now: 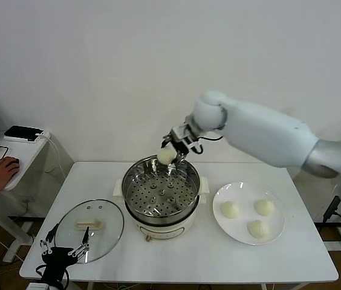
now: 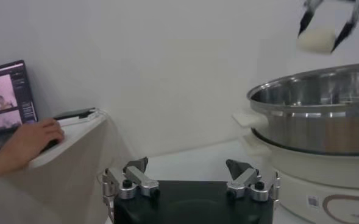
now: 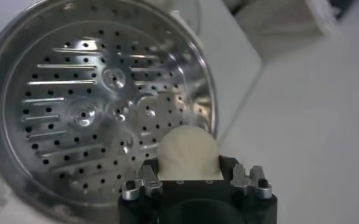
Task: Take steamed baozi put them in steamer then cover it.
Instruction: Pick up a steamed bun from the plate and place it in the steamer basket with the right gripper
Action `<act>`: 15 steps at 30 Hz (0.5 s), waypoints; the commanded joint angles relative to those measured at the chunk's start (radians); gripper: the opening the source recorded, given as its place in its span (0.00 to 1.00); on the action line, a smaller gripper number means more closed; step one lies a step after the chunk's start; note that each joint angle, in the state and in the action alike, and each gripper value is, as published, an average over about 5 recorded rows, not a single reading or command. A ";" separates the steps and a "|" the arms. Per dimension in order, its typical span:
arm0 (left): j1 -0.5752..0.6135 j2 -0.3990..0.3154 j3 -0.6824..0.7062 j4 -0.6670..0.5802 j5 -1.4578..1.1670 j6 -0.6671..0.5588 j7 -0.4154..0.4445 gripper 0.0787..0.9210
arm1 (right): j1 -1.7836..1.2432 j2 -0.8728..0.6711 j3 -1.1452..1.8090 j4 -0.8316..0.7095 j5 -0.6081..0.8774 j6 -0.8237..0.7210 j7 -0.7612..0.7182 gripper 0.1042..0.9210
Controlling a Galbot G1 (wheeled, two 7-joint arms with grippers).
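Right arm: stretched from the right side across the far edge of the desk (image 1: 176, 254), the right gripper (image 1: 175, 150) being held above the far rim of the steamer (image 1: 161, 194).
Right jaws: clamped on one baozi (image 1: 167, 155), which is kept in the air over the perforated tray (image 3: 88, 115), clear of it.
Left arm: parked low at the near left corner of the desk, the left gripper (image 1: 61, 249) being seen just beside the near rim of the cover (image 1: 90, 228).
Left jaws: spread wide apart, with nothing between them.
Steamer: set at the middle of the desk on its cream base, uncovered, with no bun seen on the tray.
Cover: laid flat on the left part of the desk, handle up, just beside the steamer.
Plate (image 1: 249, 194): placed on the right part of the desk, near the steamer; three more baozi (image 1: 230, 209) are carried on it, apart from one another.
Around: a side table (image 1: 28, 151) is stood off the left edge, where a person's hand (image 1: 0, 174) is rested on a mouse by a laptop (image 2: 7, 103).
Open room: bare desk is left along the near edge and at the far corners.
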 commanded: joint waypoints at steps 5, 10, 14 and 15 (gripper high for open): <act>0.004 -0.008 -0.007 -0.030 -0.006 0.002 -0.001 0.88 | -0.027 0.083 -0.093 -0.088 -0.204 0.200 0.046 0.63; 0.004 -0.015 -0.004 -0.041 -0.004 0.004 -0.001 0.88 | -0.056 0.086 -0.076 -0.136 -0.284 0.270 0.080 0.63; 0.007 -0.018 -0.004 -0.046 -0.003 0.005 -0.001 0.88 | -0.083 0.097 -0.050 -0.173 -0.335 0.315 0.112 0.63; 0.008 -0.018 -0.004 -0.047 -0.002 0.005 -0.001 0.88 | -0.089 0.101 -0.044 -0.182 -0.347 0.323 0.118 0.63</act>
